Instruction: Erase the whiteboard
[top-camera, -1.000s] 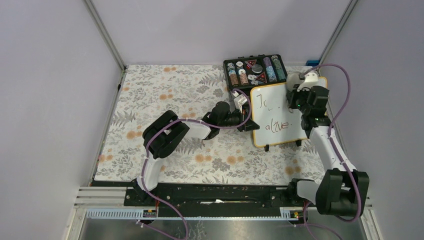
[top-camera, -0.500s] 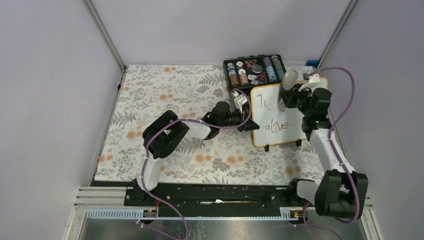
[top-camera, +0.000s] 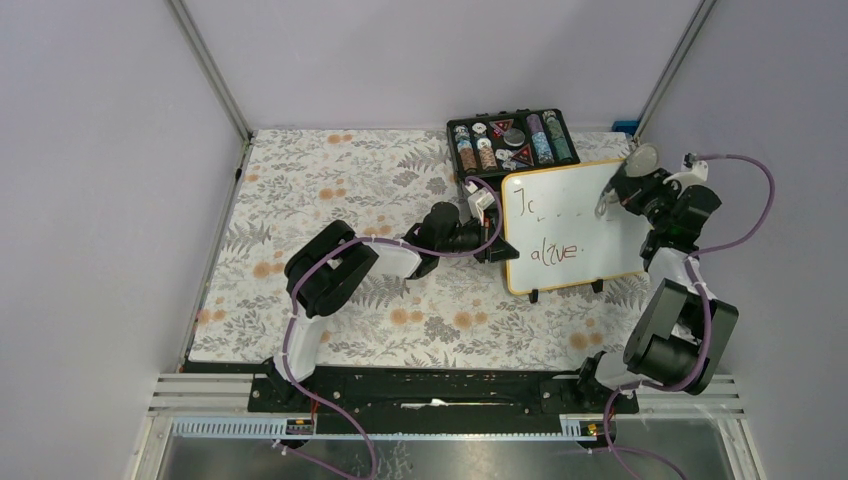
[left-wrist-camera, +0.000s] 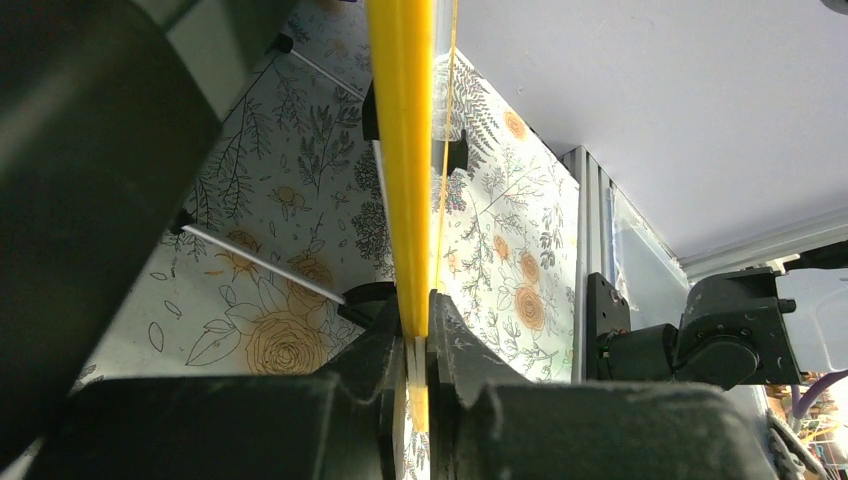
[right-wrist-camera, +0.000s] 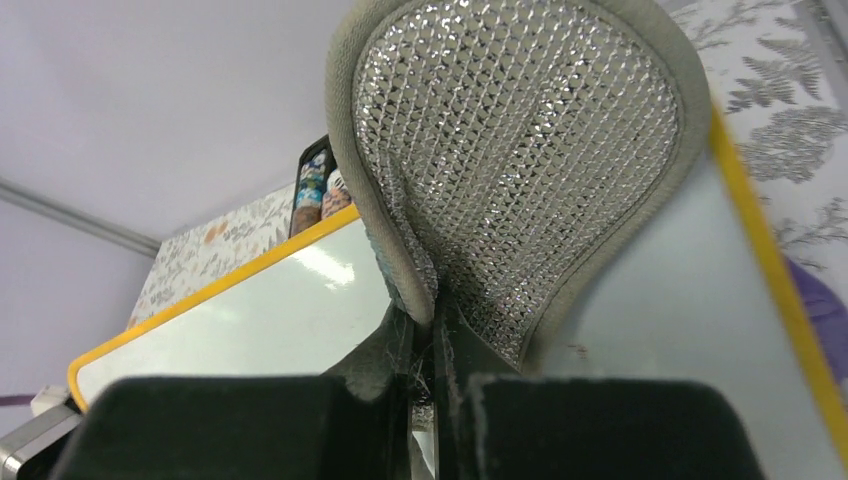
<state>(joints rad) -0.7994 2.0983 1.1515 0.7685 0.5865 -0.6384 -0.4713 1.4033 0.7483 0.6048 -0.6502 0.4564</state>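
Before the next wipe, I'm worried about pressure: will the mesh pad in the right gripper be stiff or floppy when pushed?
Probably soft, not limp: the mesh pad bunches where the right gripper pinches it, yet stands up unsupported. Its rough mesh should drag on the whiteboard.

place: robot lab cell | signs: bare lilac walls (top-camera: 100, 200), aluminium frame posts (top-camera: 210, 70), two bolted arms (top-camera: 330, 270)

The whiteboard (top-camera: 565, 225) sits on the right side of the table (top-camera: 330, 200), with the case (top-camera: 510, 140) just behind it towards the back wall. The left gripper (top-camera: 494, 222) clamps the board's left edge, and the right gripper (top-camera: 625, 182) holds a pad (top-camera: 641, 159) at its far right corner
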